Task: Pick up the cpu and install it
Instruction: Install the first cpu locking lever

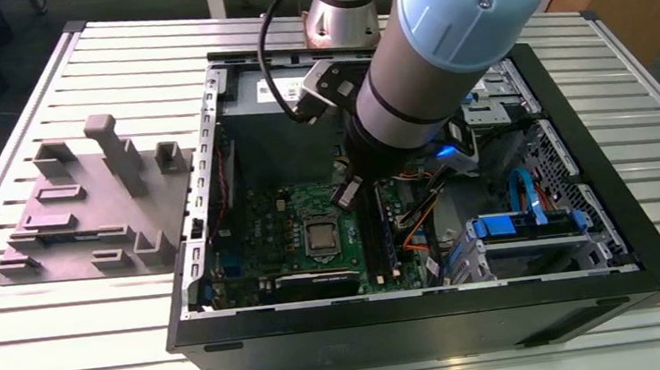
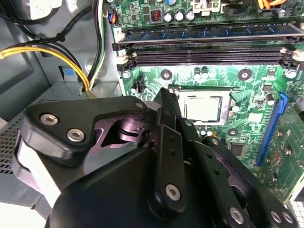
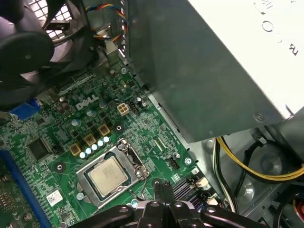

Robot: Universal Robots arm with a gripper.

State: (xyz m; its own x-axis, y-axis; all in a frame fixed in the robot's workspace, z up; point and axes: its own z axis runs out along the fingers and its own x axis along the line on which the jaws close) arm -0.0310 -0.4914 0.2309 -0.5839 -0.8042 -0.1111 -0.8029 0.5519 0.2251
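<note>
The cpu point(image 3: 108, 176) is already sitting flat in the metal-framed socket point(image 3: 124, 146) on the green motherboard point(image 1: 264, 222), silver top facing up; it shows in both wrist views and the exterior view point(image 1: 323, 237). The gripper point(image 3: 162, 186) hangs just above the board, right beside the socket and not touching the chip. Its 2 fingers point(image 2: 167, 105) look pressed together with nothing between them.

Around the socket you get 2 long RAM slots point(image 2: 209, 56), a row of small capacitors point(image 3: 93, 145), and a blue slot point(image 2: 270, 128) along one edge. A black case fan point(image 3: 26, 47) sits near 1 corner of the board, and yellow-and-black cables point(image 3: 247, 161) run past the grey power supply box point(image 3: 209, 61).

The whole thing is an open black PC case point(image 1: 437, 315) lying on a ribbed metal table point(image 1: 67, 325). A grey plastic block tray point(image 1: 87, 211) sits on the table toward the exterior view's left, well apart from the arm point(image 1: 443, 45).
</note>
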